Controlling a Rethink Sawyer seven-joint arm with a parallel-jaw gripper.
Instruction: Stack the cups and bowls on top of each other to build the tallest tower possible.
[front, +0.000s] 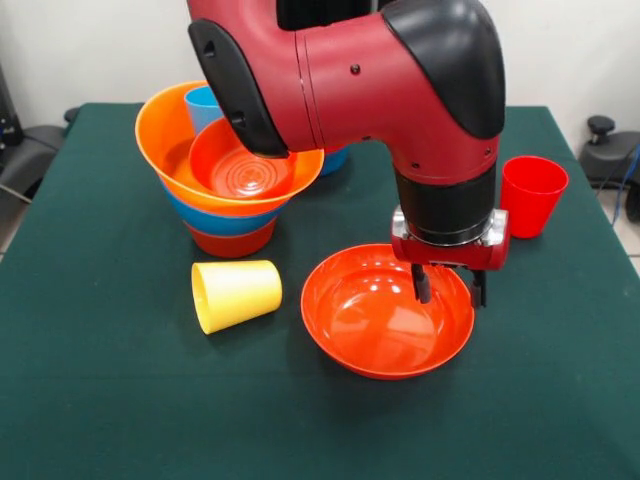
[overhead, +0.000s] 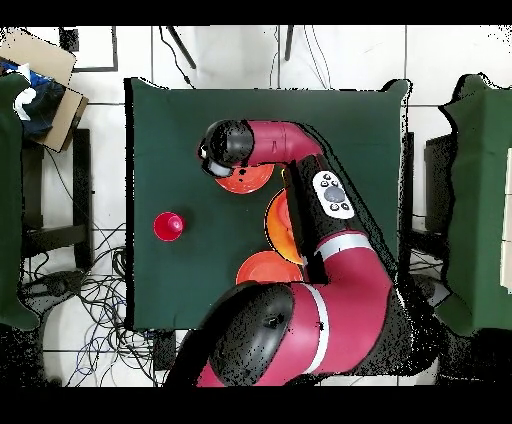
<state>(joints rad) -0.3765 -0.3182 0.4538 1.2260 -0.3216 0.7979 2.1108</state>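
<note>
A wide shallow red-orange bowl (front: 385, 312) sits on the green table near the front; it also shows in the overhead view (overhead: 247, 181). My gripper (front: 449, 289) is open and straddles its right rim, one finger inside and one outside. The tower (front: 232, 175) stands at the back left: a red-orange bowl, a blue bowl and the huge orange bowl, with a red-orange bowl nested inside. A light blue cup (front: 203, 104) shows at its back. A yellow cup (front: 236, 293) lies on its side. A red cup (front: 532, 193) stands upright at the right.
A blue piece (front: 335, 160) shows behind my arm, mostly hidden. In the overhead view another red-orange bowl (overhead: 263, 268) lies close to the robot's base, beside the tower (overhead: 279, 220). The red cup (overhead: 168, 226) stands alone on the left there.
</note>
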